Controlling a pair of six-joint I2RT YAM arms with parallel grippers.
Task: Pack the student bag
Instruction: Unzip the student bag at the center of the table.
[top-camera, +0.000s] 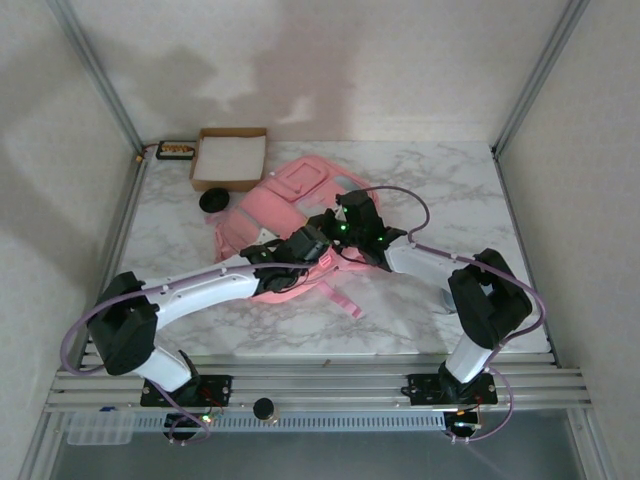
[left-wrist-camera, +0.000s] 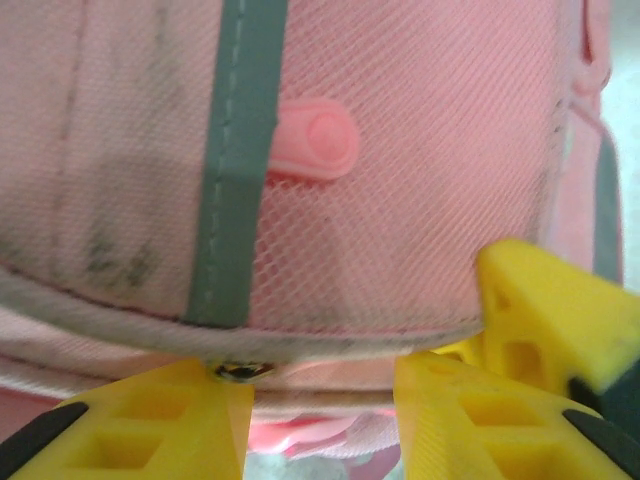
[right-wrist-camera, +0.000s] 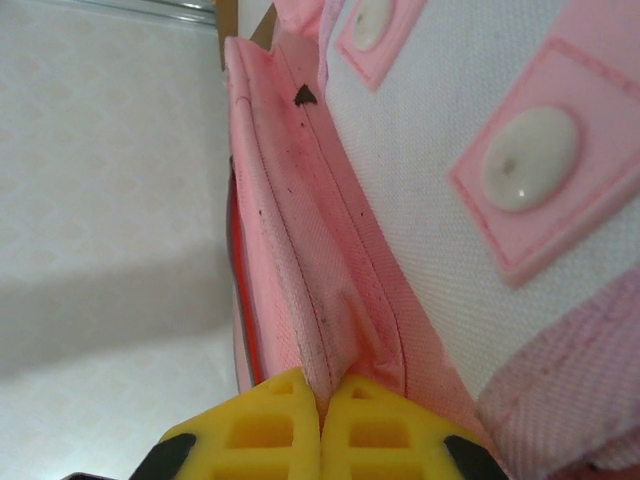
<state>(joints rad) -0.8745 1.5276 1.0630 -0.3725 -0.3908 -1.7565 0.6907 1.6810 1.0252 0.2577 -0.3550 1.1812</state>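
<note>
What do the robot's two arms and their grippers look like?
The left arm and the right arm both have smooth white links between bulky black joints, with a thin purple cable looping alongside. Small green lights glow near the wrists. The left gripper and the right gripper each have two chunky yellow fingers with moulded hollows and black patches on their outer sides.

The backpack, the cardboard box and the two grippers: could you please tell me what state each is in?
backpack: lying flat, one edge pinched.
cardboard box: upright, open at the top.
left gripper: open, fingers apart at the backpack's mesh side.
right gripper: shut on a fold of the backpack's edge.
</note>
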